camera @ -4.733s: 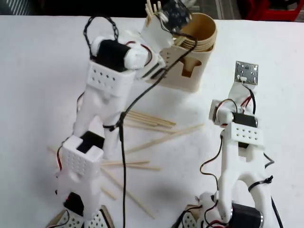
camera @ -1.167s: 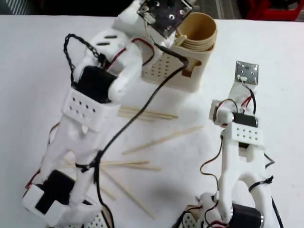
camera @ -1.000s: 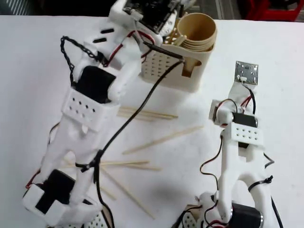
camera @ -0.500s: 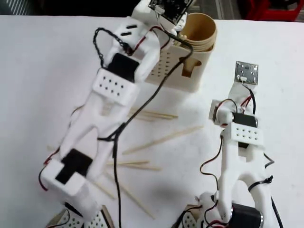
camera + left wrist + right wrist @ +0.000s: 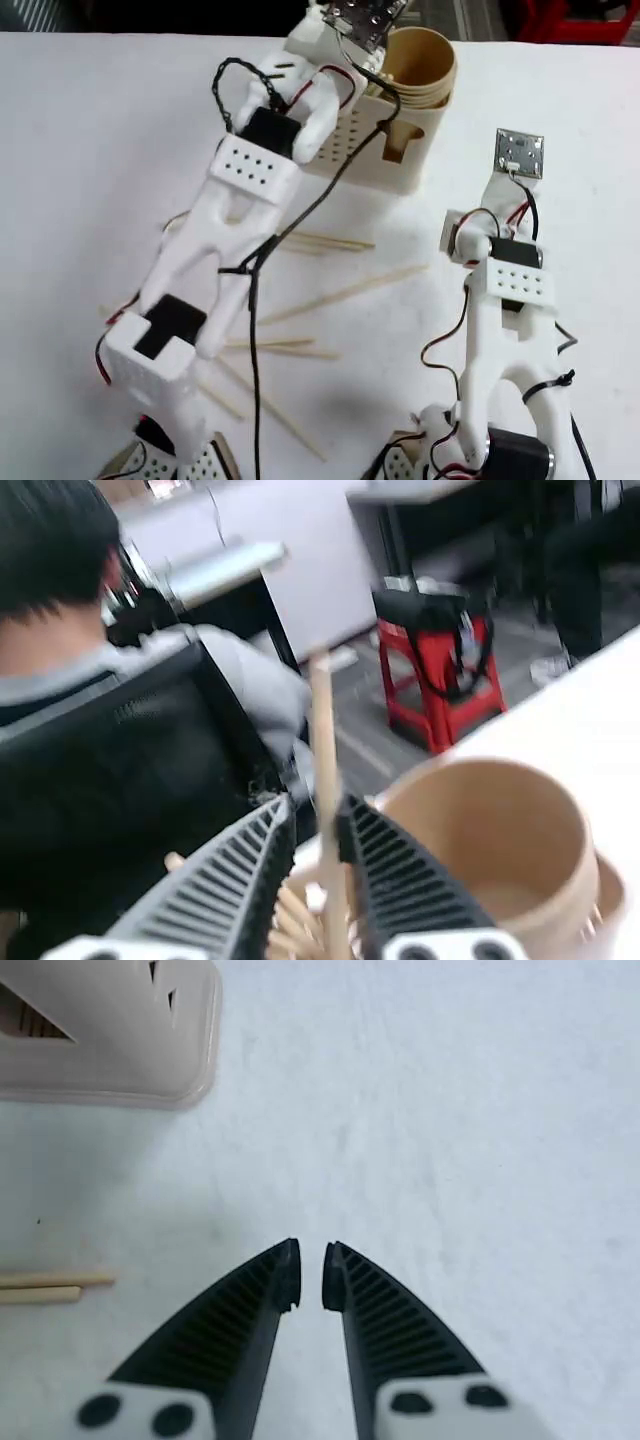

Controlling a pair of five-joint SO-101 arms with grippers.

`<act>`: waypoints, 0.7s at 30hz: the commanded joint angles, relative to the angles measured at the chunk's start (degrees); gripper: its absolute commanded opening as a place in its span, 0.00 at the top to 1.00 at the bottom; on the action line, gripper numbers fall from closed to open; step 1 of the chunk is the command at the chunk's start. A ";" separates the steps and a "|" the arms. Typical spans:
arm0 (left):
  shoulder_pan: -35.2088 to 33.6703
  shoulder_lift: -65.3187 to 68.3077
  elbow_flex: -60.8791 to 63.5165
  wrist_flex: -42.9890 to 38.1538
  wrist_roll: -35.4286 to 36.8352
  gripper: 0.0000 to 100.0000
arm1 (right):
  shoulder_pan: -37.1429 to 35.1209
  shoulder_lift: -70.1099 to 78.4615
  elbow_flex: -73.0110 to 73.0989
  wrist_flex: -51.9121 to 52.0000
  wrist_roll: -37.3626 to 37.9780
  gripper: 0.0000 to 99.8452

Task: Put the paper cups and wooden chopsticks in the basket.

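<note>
— What does the left gripper point(image 5: 315, 815) hold?
— Its fingers pinch one wooden chopstick point(image 5: 322, 730), upright beside the paper cups point(image 5: 500, 850) in the basket point(image 5: 420, 160) at the table's point(image 5: 90, 150) 12 o'clock
— And the right gripper point(image 5: 308, 1278)?
— Fingers a crack apart, holding nothing, at the basket's 4 o'clock; loose chopsticks point(image 5: 345, 292) lie at its 7 o'clock

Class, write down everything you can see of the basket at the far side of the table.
The basket is a cream, plastic-looking box with rounded corners, standing upright on the white table. The side toward the arms shows rows of small holes and a cut-out slot. A stack of paper cups stands in it and rises above the rim, with several chopsticks beside them. The left gripper hangs over it, clamping one upright chopstick.
</note>
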 commanded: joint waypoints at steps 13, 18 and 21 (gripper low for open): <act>-6.46 -23.16 -0.88 32.88 0.09 0.87 | 0.31 -0.40 -0.53 -0.84 0.00 0.95; -11.38 -31.60 -0.88 40.62 0.09 0.97 | 0.31 -0.66 -0.62 -0.75 0.00 0.95; -14.55 -37.14 -0.88 44.57 0.53 0.97 | 0.40 -0.75 -0.79 -0.57 0.00 0.95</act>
